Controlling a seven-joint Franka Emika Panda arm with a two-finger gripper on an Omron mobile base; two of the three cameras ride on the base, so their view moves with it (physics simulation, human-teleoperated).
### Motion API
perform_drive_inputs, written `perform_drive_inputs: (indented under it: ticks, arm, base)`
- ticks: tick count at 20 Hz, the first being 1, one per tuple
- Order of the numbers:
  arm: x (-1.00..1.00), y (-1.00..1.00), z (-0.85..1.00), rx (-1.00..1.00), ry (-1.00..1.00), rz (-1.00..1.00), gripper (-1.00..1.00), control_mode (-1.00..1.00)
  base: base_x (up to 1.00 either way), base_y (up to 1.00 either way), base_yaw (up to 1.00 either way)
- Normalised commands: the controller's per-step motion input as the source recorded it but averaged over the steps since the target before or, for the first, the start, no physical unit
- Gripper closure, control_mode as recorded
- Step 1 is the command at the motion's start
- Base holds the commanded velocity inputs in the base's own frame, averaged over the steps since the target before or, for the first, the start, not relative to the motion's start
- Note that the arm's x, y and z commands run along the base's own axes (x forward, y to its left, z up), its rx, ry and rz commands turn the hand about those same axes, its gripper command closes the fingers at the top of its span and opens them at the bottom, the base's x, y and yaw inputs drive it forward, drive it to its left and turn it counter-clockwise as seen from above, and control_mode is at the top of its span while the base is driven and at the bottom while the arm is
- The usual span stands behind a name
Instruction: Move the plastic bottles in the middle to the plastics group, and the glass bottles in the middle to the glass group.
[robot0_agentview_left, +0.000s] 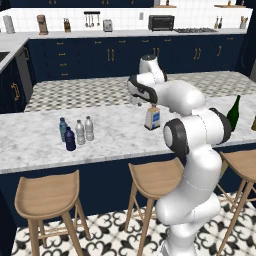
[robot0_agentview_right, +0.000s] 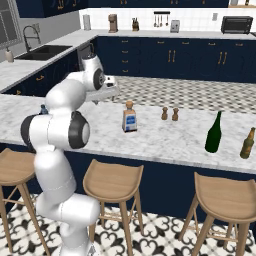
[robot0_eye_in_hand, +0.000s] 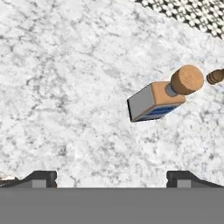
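The glass bottle (robot0_agentview_left: 152, 118) (robot0_agentview_right: 129, 117) (robot0_eye_in_hand: 158, 99), squat with a blue label and a brown cork, stands upright mid-counter. My gripper (robot0_eye_in_hand: 111, 178) (robot0_agentview_right: 112, 94) hangs open above the marble, off to the bottle's left and slightly behind it, holding nothing. Two clear plastic bottles (robot0_agentview_left: 80, 132) (robot0_agentview_left: 89, 128) stand at the counter's left, right beside the pale-blue bottle (robot0_agentview_left: 62, 128) and the navy bottle (robot0_agentview_left: 70, 139) of the plastics group. The tall green wine bottle (robot0_agentview_left: 233, 113) (robot0_agentview_right: 214, 132) of the glass group stands far right.
Two small brown shakers (robot0_agentview_right: 164, 113) (robot0_agentview_right: 175, 114) stand right of the glass bottle; one (robot0_eye_in_hand: 215, 76) shows at the hand view's edge. A brown beer bottle (robot0_agentview_right: 247, 143) stands beyond the wine bottle. Wooden stools (robot0_agentview_left: 47, 197) line the counter's front.
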Motion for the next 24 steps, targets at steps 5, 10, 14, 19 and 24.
perform_drive_inputs:
  ticks: [5,10,14,19,24]
  arm:
    - [0.20,-0.84,-0.04,0.19,0.00,-0.29,-1.00,-1.00]
    - [0.00,-0.37,-0.26,0.03,-0.04,-0.04,-1.00,-1.00]
    - [0.21,-0.23,-0.13,0.05,-0.15,0.03,-1.00,-1.00]
    - [0.74,0.00,-0.12,0.08,-0.09,0.15,-1.00,-1.00]
    - [0.48,-0.03,-0.02,0.01,0.00,0.08,-1.00,-1.00]
  base:
    - [0.00,0.00,0.00]
    - [0.00,0.00,0.00]
    - [0.00,0.00,0.00]
    - [0.00,0.00,0.00]
    - [0.00,0.00,0.00]
